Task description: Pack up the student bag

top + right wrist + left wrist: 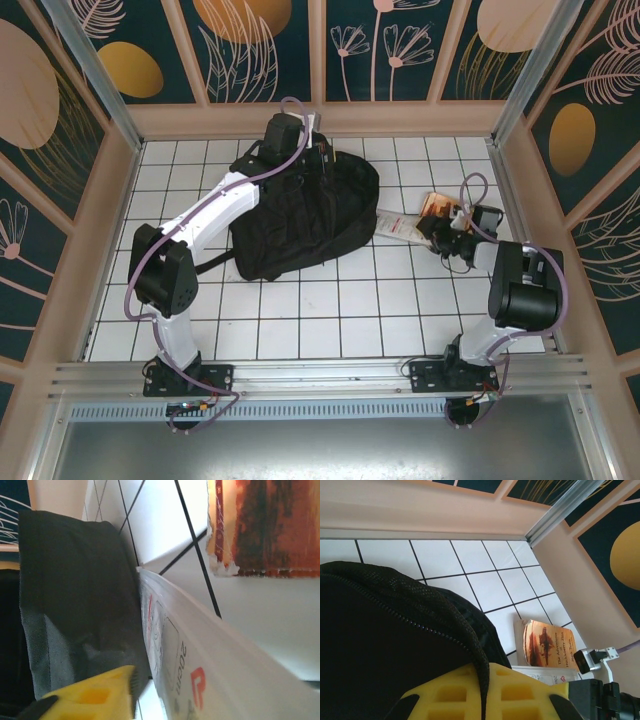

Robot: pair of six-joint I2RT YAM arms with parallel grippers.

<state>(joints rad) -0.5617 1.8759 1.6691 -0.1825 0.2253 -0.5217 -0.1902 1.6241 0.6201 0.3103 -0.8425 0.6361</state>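
Black student bag is clamped at its rim by the left tool; the white pack should be gripped squarely by the right tool, state not discernible.

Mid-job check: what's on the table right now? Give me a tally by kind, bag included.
student bag: 1
book: 1
white flat pack marked 20cm: 1
Total: 3
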